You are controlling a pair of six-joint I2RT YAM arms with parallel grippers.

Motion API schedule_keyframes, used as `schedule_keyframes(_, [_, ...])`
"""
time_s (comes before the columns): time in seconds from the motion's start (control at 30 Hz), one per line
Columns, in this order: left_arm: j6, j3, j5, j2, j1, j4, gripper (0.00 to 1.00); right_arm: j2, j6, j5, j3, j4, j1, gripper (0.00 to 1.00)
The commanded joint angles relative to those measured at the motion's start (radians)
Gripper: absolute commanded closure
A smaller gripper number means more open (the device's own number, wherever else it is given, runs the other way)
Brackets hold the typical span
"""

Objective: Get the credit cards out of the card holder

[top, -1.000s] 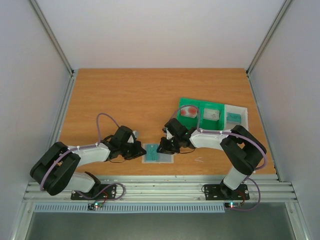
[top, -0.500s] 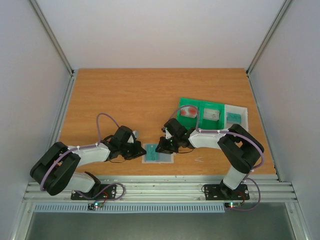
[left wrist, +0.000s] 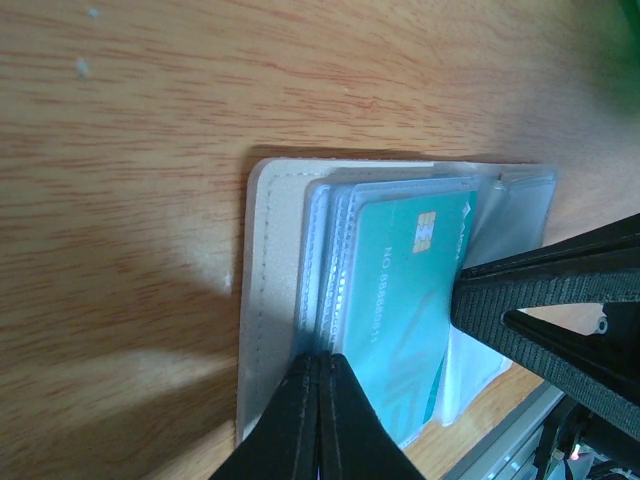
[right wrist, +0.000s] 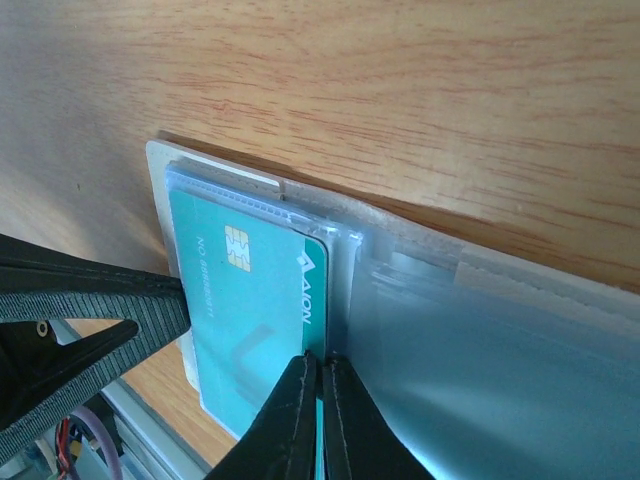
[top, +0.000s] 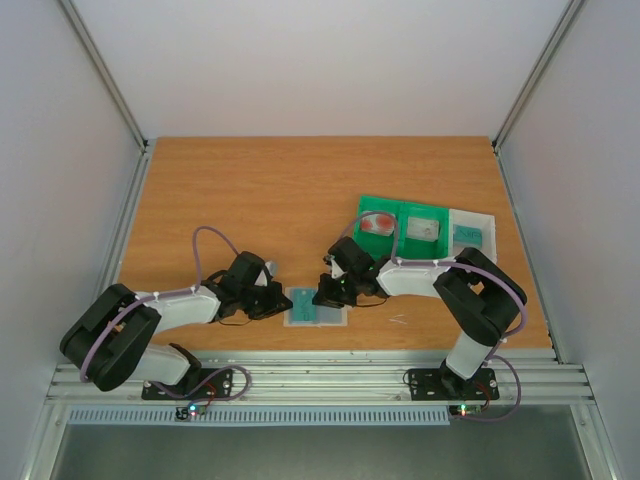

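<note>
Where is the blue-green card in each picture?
Top view: the teal card lies low in the middle, inside the card holder on the table.
Left wrist view: the teal card fills centre-right.
Right wrist view: the teal card sits left of centre, lower half.
Shared landmark: the card holder's pale edge beside it.

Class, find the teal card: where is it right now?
In the top view the teal card lies in the card holder near the table's front edge, between the left gripper and right gripper.
</note>
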State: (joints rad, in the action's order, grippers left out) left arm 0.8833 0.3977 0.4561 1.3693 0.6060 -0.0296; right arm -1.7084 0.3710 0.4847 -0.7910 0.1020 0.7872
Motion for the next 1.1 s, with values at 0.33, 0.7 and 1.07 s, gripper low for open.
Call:
schedule_keyframes(0.33, [-0.007,-0.015,-0.043,-0.002,0.0,0.024,1.0,0.02,0.001,-0.009,0.019,-0.017,0.011,0.99])
schedule_keyframes(0.7, [-0.009,-0.011,-0.047,-0.007,0.0,0.062,1.0,0.054,-0.011,-0.015,0.045,-0.013,-0.019,0.99])
schedule_keyframes(1.07, [-0.011,-0.007,-0.047,-0.005,0.0,0.065,1.0,0.059,0.026,0.027,0.089,-0.099,-0.049,0.91])
